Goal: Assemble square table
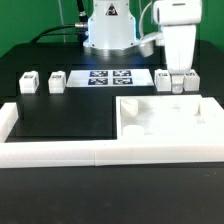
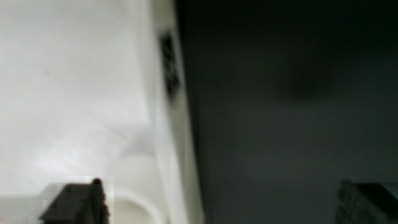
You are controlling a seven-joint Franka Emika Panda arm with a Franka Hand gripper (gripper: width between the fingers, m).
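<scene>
White marker cube lies off-centre under the hand point(image 2: 222, 205), wide open and empty; centre it before closing.

A matte black table point(image 1: 60, 115) lies under soft, even light, edged at the front and the exterior view's left by a white border wall point(image 1: 60, 152), with the marker board point(image 1: 108, 77) flat toward its far side and a dark green backdrop point(image 1: 30, 25) behind.

Smooth matte black tabletop point(image 1: 168, 118)
</scene>
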